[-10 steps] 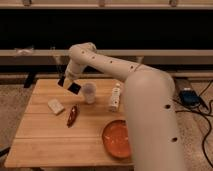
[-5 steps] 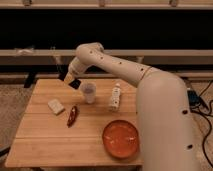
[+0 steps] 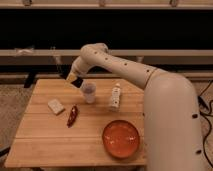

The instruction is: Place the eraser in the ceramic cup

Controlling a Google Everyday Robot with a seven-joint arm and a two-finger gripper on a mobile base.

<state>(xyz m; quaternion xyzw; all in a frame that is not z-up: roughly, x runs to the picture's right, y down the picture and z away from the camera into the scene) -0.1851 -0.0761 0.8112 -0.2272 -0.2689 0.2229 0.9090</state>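
Gripper (image 3: 73,78) hung just up-left of ceramic cup (image 3: 88,92), above table (image 3: 45,135). Eraser (image 3: 71,76) appeared pinched in its fingers, dark slab barely distinguishable. We judged eraser light, stiff, slightly slick; short-edge grip best. Beige block (image 3: 55,106) lay left of cup.

The gripper (image 3: 76,79) hangs above the back of the wooden table (image 3: 45,142), just left of and slightly higher than the ceramic cup (image 3: 89,92); a dark shape at its tip appears to be the eraser (image 3: 78,81); the cup stands upright near the table's middle; a white bottle (image 3: 115,97) stands to its right; a pale block (image 3: 55,106) and a dark red pepper-shaped item (image 3: 72,115) lie to the left; an orange bowl (image 3: 121,139) sits near the front edge.
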